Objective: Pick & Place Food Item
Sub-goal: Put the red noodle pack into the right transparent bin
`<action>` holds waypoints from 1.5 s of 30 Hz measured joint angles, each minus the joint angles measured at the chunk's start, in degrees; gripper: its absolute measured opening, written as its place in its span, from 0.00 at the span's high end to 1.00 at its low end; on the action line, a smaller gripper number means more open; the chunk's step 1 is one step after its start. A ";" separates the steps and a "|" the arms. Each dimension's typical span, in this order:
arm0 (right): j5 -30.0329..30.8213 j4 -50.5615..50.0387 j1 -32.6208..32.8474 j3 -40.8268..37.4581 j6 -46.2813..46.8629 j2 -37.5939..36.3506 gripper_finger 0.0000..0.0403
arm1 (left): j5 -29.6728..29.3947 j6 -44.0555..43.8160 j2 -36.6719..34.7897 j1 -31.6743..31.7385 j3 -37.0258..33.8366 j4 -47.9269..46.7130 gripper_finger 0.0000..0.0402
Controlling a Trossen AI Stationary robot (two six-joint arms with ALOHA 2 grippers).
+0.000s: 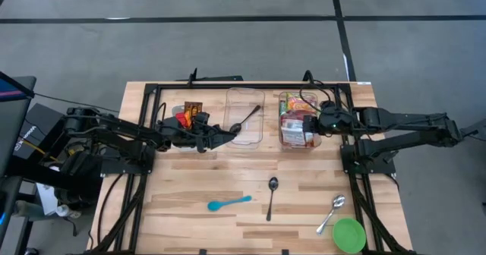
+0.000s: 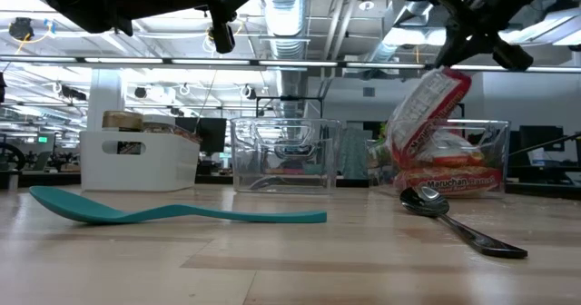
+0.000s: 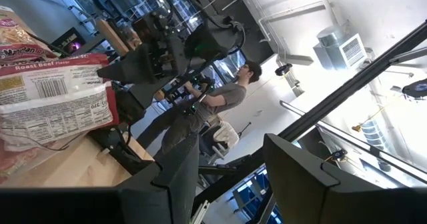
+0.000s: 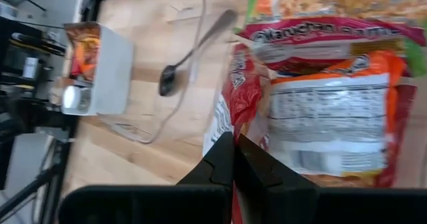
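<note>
Right now I am looking down on the pale wooden slatted counter (image 1: 228, 187), where the two dark arms are reaching in from either side. My right tool (image 4: 233, 159) is clamping its fingers shut on a red-and-white plastic ramen noodle packet (image 2: 428, 105), holding it tilted above the clear plastic bin full of noodle packets (image 1: 298, 120). My left tool (image 1: 225, 136) is hanging half open beside the clear plastic bin (image 1: 245, 115) with a spoon in it, gripping nothing. Nearer me are lying a teal plastic spoon (image 1: 228, 203) and a dark metal spoon (image 1: 272, 196).
</note>
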 joint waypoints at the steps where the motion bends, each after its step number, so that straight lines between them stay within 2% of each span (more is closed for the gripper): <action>1: 0.00 -0.66 -0.01 0.00 0.00 0.00 1.00 | 0.00 0.00 0.00 0.00 0.00 0.00 0.59; 11: 0.19 -10.02 -0.02 0.00 1.05 0.07 1.00 | 0.00 0.02 0.00 0.01 0.00 0.00 0.59; 18: 2.56 -16.99 -0.02 0.00 4.36 0.07 1.00 | -0.01 0.01 0.00 0.02 0.00 0.00 0.59; 25: 4.08 -17.34 -0.02 0.00 4.50 0.43 1.00 | 0.01 0.00 0.00 0.02 0.00 0.00 0.59; 38: 4.84 -14.61 -2.09 0.00 1.68 8.28 1.00 | 0.01 0.02 0.00 0.00 0.00 0.00 0.59; 45: 5.13 -14.62 -3.76 0.00 1.90 8.79 1.00 | 0.00 0.01 0.00 0.01 0.00 0.00 0.59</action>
